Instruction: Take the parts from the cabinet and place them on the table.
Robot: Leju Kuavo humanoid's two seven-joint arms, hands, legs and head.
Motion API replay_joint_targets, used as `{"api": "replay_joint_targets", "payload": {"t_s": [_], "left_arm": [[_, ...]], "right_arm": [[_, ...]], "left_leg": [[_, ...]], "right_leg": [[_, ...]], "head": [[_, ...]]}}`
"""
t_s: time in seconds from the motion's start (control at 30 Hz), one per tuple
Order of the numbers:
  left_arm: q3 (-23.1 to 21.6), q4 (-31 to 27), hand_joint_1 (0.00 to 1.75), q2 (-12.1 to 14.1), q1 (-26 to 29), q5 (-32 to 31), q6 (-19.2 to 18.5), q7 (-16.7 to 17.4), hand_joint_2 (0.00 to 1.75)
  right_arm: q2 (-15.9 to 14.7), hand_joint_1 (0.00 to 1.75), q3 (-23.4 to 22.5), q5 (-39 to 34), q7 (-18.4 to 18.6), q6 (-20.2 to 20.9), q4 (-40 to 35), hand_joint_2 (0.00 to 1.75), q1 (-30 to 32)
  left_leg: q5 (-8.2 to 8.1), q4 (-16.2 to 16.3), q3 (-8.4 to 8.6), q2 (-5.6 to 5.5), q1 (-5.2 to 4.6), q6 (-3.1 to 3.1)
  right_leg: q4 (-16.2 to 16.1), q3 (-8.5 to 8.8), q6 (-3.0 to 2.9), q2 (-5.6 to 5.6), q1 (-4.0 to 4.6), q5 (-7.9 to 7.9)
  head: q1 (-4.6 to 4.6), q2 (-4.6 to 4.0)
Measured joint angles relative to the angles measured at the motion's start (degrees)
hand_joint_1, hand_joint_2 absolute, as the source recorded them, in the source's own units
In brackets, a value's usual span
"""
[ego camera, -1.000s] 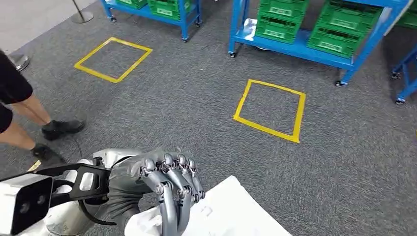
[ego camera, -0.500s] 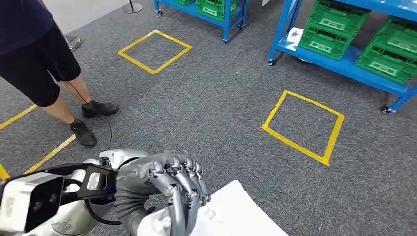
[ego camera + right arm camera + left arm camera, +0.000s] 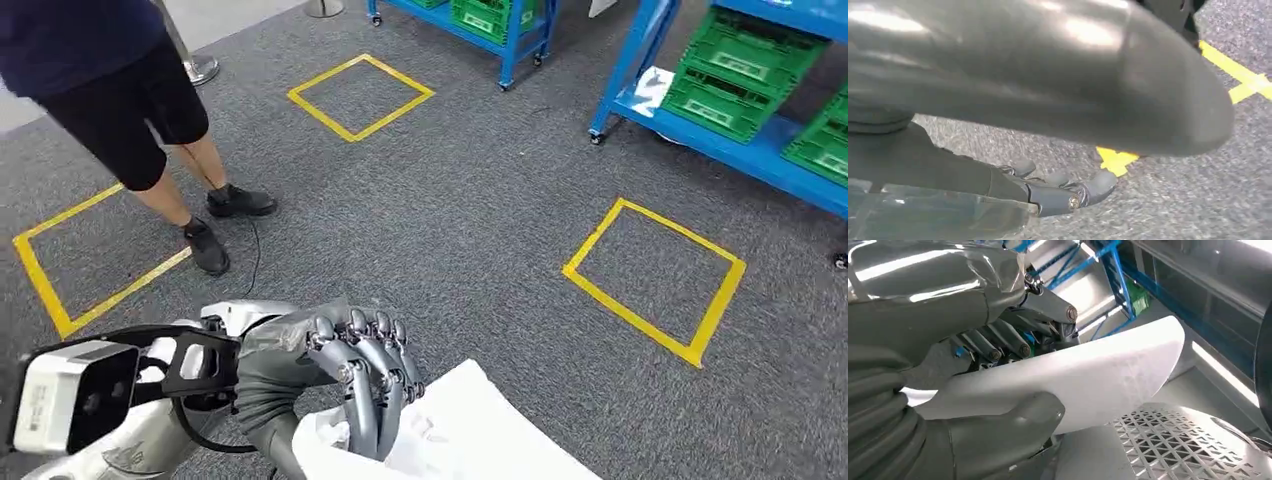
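L hand (image 3: pixel 345 375) grips white part (image 3: pixel 470 435), fingers (image 3: pixel 375 385) curled over its top edge, thumb (image 3: pixel 1013 422) pressed on the other face; part held low in front of robot, above grey carpet (image 3: pixel 450 230). R hand (image 3: pixel 1058 192) hangs over carpet, fingers loosely bent w/ nothing in them, near yellow tape (image 3: pixel 1118 160). Beyond part: yellow square (image 3: pixel 655 280) on carpet, blue rack (image 3: pixel 720 130) w/ green crates (image 3: pixel 735 70) further back. Person (image 3: pixel 130 100) stands on carpet left of part, far side.

Left hand (image 3: pixel 345 375) gripping white part (image 3: pixel 470 430)
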Motion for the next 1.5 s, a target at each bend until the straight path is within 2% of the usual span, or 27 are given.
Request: {"api": "replay_joint_targets", "payload": {"t_s": [0.1,0.17,0.23,0.3,0.4,0.43,0.47,0.6,0.63,0.67,0.7,0.8,0.83,0.9,0.93,0.97,1.1,1.13,1.17,1.2,1.23,1.3,1.33,1.37,1.43,1.47,1.5], "left_arm": [[0.04,0.24,1.73,0.15,0.02,-0.04,0.17,-0.04,1.75],[-0.09,0.44,1.73,-0.24,-0.27,-0.2,0.37,-0.04,1.75],[-0.31,0.7,1.73,-0.37,-0.08,-0.22,0.37,-0.04,1.75],[-0.46,0.98,1.73,-0.37,0.17,-0.26,0.37,-0.04,1.75],[-0.57,1.27,1.73,-0.37,0.2,-0.26,0.37,-0.02,1.75],[-0.57,1.4,1.73,-0.39,0.18,-0.26,0.37,-0.02,1.75],[-0.59,1.55,1.73,-0.37,0.23,-0.26,0.35,-0.02,1.75],[-0.9,2.42,1.73,-0.5,-0.03,-0.59,0.33,-0.02,1.75],[-0.9,2.56,1.73,-0.48,-0.05,-0.7,0.33,-0.02,1.75],[-0.96,2.71,1.73,-0.48,-0.46,-0.83,0.33,-0.02,1.75],[-1.09,2.84,1.73,-0.52,-0.71,-0.85,0.35,-0.04,1.75],[-1.53,3.43,1.73,-0.5,-0.64,-1.03,0.35,-0.04,1.75],[-1.64,3.65,1.73,-0.48,-0.65,-1.03,0.35,-0.04,1.75],[-1.7,3.85,1.73,-0.48,-0.78,-1.03,0.35,-0.04,1.75],[-1.71,3.91,1.73,-0.48,-0.99,-1.05,0.39,-0.04,1.75],[-1.73,3.96,1.73,-0.55,-1.27,-1.09,0.44,-0.04,1.75],[-2.14,4.63,1.73,-0.68,-1.88,-1.18,0.55,0.0,1.75],[-2.16,4.63,1.73,-0.77,-1.85,-1.2,0.57,0.0,1.75],[-2.32,4.74,1.73,-0.79,-1.95,-1.2,0.55,0.02,1.75],[-2.56,5.02,1.73,-1.07,-2.55,-1.2,0.61,0.02,1.75],[-2.67,5.24,1.73,-1.18,-2.58,-1.24,0.68,0.04,1.75],[-3.1,5.75,1.73,-1.22,-2.27,-1.29,0.68,0.13,1.75],[-3.26,5.94,1.73,-1.2,-2.23,-1.29,0.68,0.11,1.75],[-3.37,6.12,1.73,-1.2,-2.23,-1.29,0.68,0.13,1.75],[-3.39,6.36,1.73,-1.22,-2.26,-1.29,0.68,0.11,1.75],[-3.39,6.4,1.73,-1.22,-2.25,-1.29,0.68,0.11,1.75],[-3.39,6.51,1.73,-1.22,-2.22,-1.27,0.68,0.13,1.75]], "right_arm": [[-0.24,0.0,-0.11,0.13,0.18,-0.77,0.98,0.0,-0.36],[-0.92,0.0,-0.28,0.24,0.37,-2.5,2.63,0.0,-0.83],[-1.92,0.0,-0.68,0.39,0.39,-3.78,4.77,0.0,-0.79],[-2.38,0.0,-0.72,0.57,0.5,-4.13,5.99,0.0,-0.76],[-2.99,0.0,-0.72,0.57,0.5,-4.5,7.43,0.0,-1.17],[-3.15,0.0,-0.72,0.57,0.5,-4.9,7.98,0.0,-1.37],[-2.95,0.0,-0.72,0.63,0.63,-5.2,8.78,0.0,-1.61],[-3.65,0.0,-0.92,0.87,1.25,-6.9,11.47,0.0,-2.66],[-3.8,0.0,-0.92,0.87,1.38,-7.43,12.07,0.0,-2.95],[-4.04,0.0,-0.98,0.85,1.44,-8.06,12.84,0.0,-3.09],[-4.11,0.0,-1.07,0.76,1.51,-8.48,13.55,0.0,-3.09],[-4.48,0.0,-1.16,0.72,1.62,-9.05,15.08,0.0,-3.07],[-4.57,0.0,-1.16,0.72,1.7,-9.13,15.62,0.0,-3.14],[-4.63,0.0,-1.16,0.57,1.92,-9.57,16.46,0.0,-3.44],[-4.61,0.0,-1.16,0.55,2.03,-10.01,16.93,0.0,-3.61],[-4.53,0.0,-1.16,0.52,2.05,-10.34,17.52,0.0,-3.74],[-4.76,0.0,-1.2,0.55,2.14,-11.47,19.17,0.0,-4.14],[-4.83,0.0,-1.2,0.55,2.14,-11.63,19.41,0.0,-4.32],[-5.0,0.0,-1.2,0.55,2.14,-11.91,19.56,0.0,-4.48],[-5.2,0.0,-1.2,0.55,2.14,-11.98,19.91,0.0,-4.44],[-5.37,0.0,-1.22,0.55,2.14,-12.09,20.13,0.0,-4.4],[-5.92,0.0,-1.38,0.55,2.21,-12.09,20.37,0.0,-4.28],[-5.97,0.0,-1.4,0.57,2.21,-12.09,20.48,0.0,-4.22],[-5.99,0.0,-1.42,0.57,2.23,-12.09,20.61,0.0,-4.22],[-6.14,0.0,-1.42,0.57,2.23,-12.09,20.81,0.0,-4.3],[-6.14,0.0,-1.44,0.57,2.23,-12.09,20.92,0.0,-4.29],[-5.96,0.0,-1.46,0.57,2.25,-12.09,21.29,0.0,-4.33]], "left_leg": [[0.85,-1.11,0.93,-2.19,0.35,0.55],[1.4,-1.71,0.99,-3.33,0.66,0.95],[1.38,-1.72,0.8,-4.98,0.7,1.03],[1.4,-1.66,0.76,-6.76,0.7,1.01],[1.14,-1.11,0.89,-9.27,1.12,0.52],[0.77,-0.43,0.8,-9.95,1.42,-0.02],[0.62,-0.29,0.55,-10.48,1.02,-0.41],[0.78,0.13,-0.38,-12.34,1.65,-1.31],[0.31,0.65,-0.9,-10.64,1.68,-1.5],[-1.02,3.08,-1.81,-6.95,1.34,-1.83],[-3.0,7.32,-3.89,-5.28,1.47,-2.02],[-6.6,18.91,-10.29,-4.48,1.6,-1.99],[-5.66,18.31,-10.25,-4.48,1.56,-1.79],[-0.71,9.53,-5.98,-4.11,1.05,-0.63],[1.67,3.54,-2.82,-2.52,0.26,0.37],[0.84,1.03,-1.52,0.65,-0.77,1.11],[1.32,-0.21,-1.45,-1.41,-1.16,1.68],[2.42,-2.47,0.49,-2.3,0.09,1.83],[2.55,-2.85,0.93,-2.63,-0.25,1.65],[3.1,-3.55,1.3,-3.39,0.04,1.91],[3.11,-3.6,1.25,-4.24,0.2,1.85],[3.1,-3.53,1.18,-5.97,0.3,1.77],[3.09,-3.5,1.21,-6.85,0.42,1.67],[3.05,-3.42,1.26,-7.65,0.56,1.46],[2.55,-2.42,1.18,-9.45,1.18,0.49],[2.03,-1.54,0.84,-9.97,1.31,-0.26],[1.72,-0.88,0.26,-10.68,1.01,-0.7]], "right_leg": [[-0.22,0.29,0.65,-1.67,0.11,-0.36],[3.65,-1.46,0.53,3.98,-0.52,-2.33],[13.17,-6.17,0.21,5.39,-0.6,-6.25],[17.85,-8.77,0.84,5.54,-0.69,-7.12],[5.22,-2.96,3.1,6.09,-1.48,-1.12],[0.46,-0.86,3.4,7.72,-1.94,0.19],[1.21,-0.96,2.77,9.46,-1.44,0.0],[0.95,-0.55,1.08,7.87,-1.15,0.16],[0.8,-0.44,0.74,7.38,-1.4,0.19],[0.81,-0.31,0.15,6.81,-1.26,0.03],[0.82,-0.24,-0.01,6.21,-1.0,-0.05],[0.84,-0.16,-0.4,3.96,-0.38,-0.35],[0.84,-0.07,-0.53,3.38,-0.21,-0.45],[0.8,0.35,-0.88,2.2,0.24,-0.73],[0.78,0.54,-1.05,1.6,0.39,-0.87],[0.64,0.62,-1.08,1.2,0.42,-0.9],[-0.26,1.18,-0.38,-1.45,0.51,-0.96],[-0.26,1.09,-0.34,-1.26,0.66,-1.4],[0.32,1.35,-0.26,0.47,0.5,-1.72],[4.2,-0.37,-0.5,3.83,0.41,-3.4],[8.86,-2.72,-0.6,5.14,0.26,-5.17],[16.95,-7.32,-0.25,5.6,-0.16,-7.69],[17.45,-8.0,0.31,5.61,-0.4,-7.23],[15.48,-7.42,1.05,5.63,-0.67,-5.95],[3.78,-2.33,3.28,6.65,-1.64,-0.27],[0.1,-0.85,3.74,8.55,-2.22,0.92],[0.45,-0.86,2.99,9.61,-1.74,0.83]], "head": [[0.0,0.0],[0.09,0.0],[0.48,0.0],[0.5,0.0],[0.46,0.0],[0.48,0.0],[0.79,0.0],[0.53,0.0],[0.46,0.02],[0.03,0.0],[-0.09,0.0],[-0.09,0.0],[-0.06,0.02],[-0.06,0.02],[-0.04,0.0],[0.04,0.02],[-0.26,0.02],[-0.19,0.02],[-0.08,0.0],[-0.24,0.0],[0.11,0.0],[0.13,0.0],[0.22,0.02],[0.18,0.0],[0.2,0.0],[0.26,0.0],[0.77,0.0]]}}
